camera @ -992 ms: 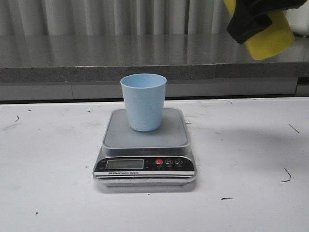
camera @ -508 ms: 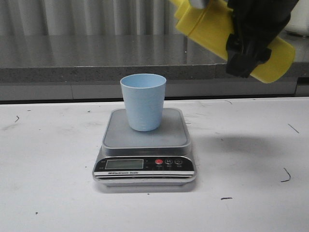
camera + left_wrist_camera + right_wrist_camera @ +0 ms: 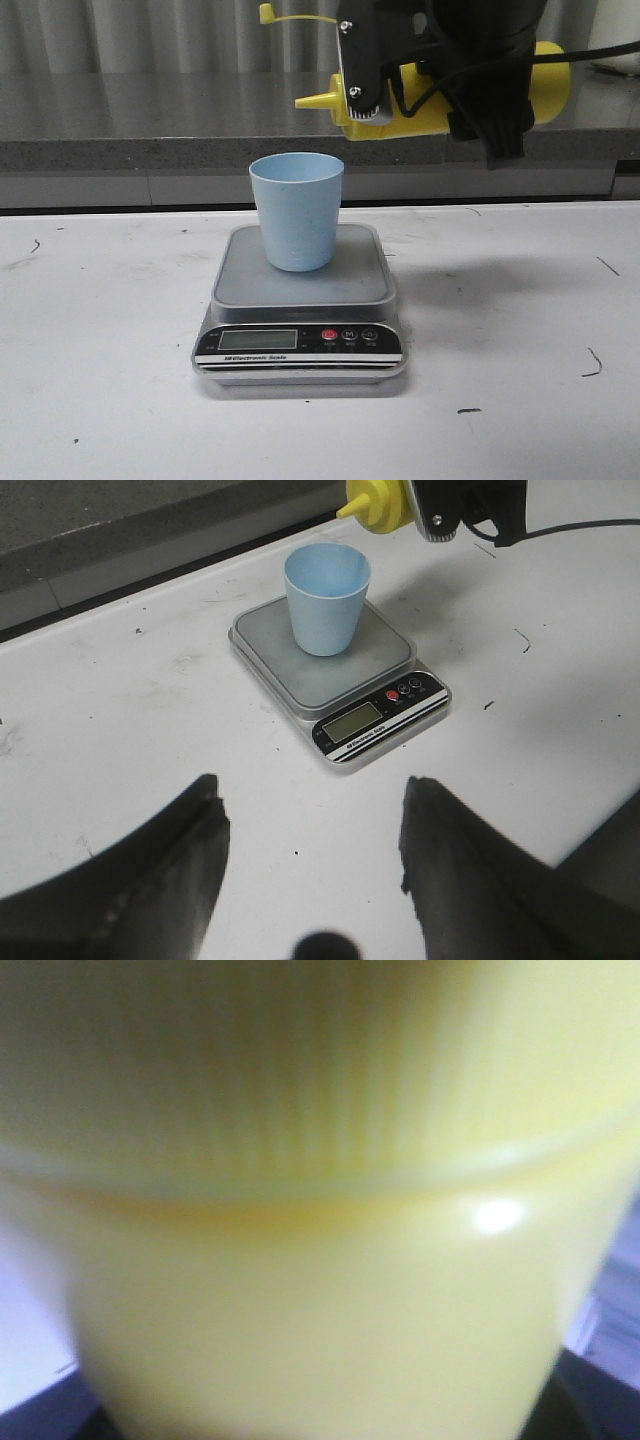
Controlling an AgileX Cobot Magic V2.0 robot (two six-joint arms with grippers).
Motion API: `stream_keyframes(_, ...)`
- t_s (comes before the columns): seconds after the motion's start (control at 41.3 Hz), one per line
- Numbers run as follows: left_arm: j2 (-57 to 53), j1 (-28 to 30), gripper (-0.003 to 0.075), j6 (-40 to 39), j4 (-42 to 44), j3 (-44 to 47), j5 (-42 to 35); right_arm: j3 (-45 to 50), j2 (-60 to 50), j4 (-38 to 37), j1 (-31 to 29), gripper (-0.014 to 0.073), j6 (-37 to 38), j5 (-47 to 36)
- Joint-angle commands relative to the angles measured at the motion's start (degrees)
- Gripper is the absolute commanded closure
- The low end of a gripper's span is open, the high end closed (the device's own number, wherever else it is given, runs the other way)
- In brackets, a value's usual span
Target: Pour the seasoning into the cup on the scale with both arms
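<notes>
The pale-blue cup (image 3: 296, 210) stands upright on the grey platform of the scale (image 3: 300, 300); both also show in the left wrist view, the cup (image 3: 327, 598) on the scale (image 3: 340, 675). My right gripper (image 3: 440, 75) is shut on the yellow seasoning bottle (image 3: 415, 105) and holds it nearly level above and to the right of the cup. Its nozzle (image 3: 310, 101) points left, just above the cup's rim. The cap strap (image 3: 300, 17) sticks up. The bottle fills the right wrist view (image 3: 320, 1260). My left gripper (image 3: 310, 825) is open and empty, near the table's front.
A grey stone ledge (image 3: 150, 120) runs along the back of the white table (image 3: 100, 380). The scale's display (image 3: 258, 339) and red button (image 3: 329, 336) face the front. Small dark marks dot the table top.
My right gripper has brought the bottle down and to the left, tipping it from tilted to nearly level, so its nozzle now sits over the cup. Cup and scale have not moved.
</notes>
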Motion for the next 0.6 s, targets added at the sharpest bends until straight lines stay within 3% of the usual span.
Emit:
stream_keyframes(0.0,0.25,0.01,0.0346,-0.43,-0.63,-1.49,-4.46,-1.96,-2.74,-9.84,0.31,0.0272,-4.54,0.88)
stream_keyframes(0.581,0.25,0.01,0.0346,-0.43,-0.63,-1.49,-4.46,-1.96,-2.74,-12.10,0.31,0.0272,-6.10,6.14)
